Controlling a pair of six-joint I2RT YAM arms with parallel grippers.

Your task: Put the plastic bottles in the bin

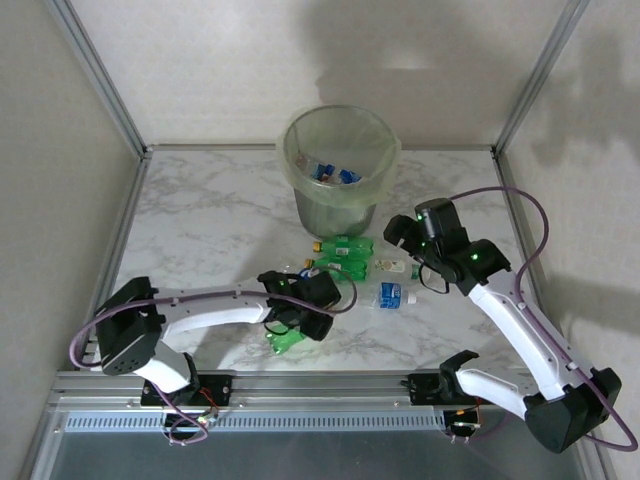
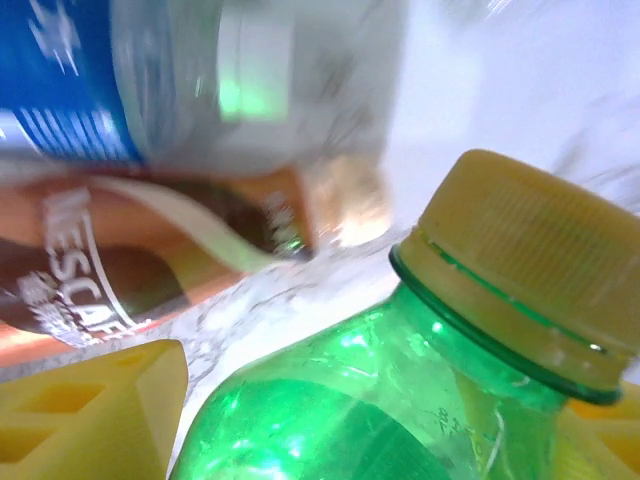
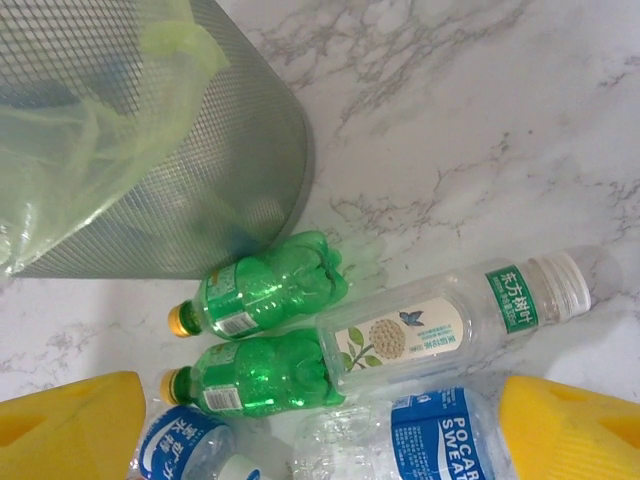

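One bin (image 1: pixel 335 215). Inside the bin, two blue-labelled bottles (image 1: pixel 322 171) show. In front of the bin: three green bottles (image 3: pixel 265 290), two blue-labelled clear bottles (image 3: pixel 440 440), one white-labelled clear bottle (image 3: pixel 440 325), one brown-labelled bottle (image 2: pixel 100 270)

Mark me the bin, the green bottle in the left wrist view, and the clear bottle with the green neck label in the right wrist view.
bin (image 1: pixel 335 215), top view, grey metal wall below the liner.
green bottle (image 2: pixel 380 400), left wrist view, its shoulder below the cap.
clear bottle (image 3: pixel 450 320), right wrist view, body between its labels.
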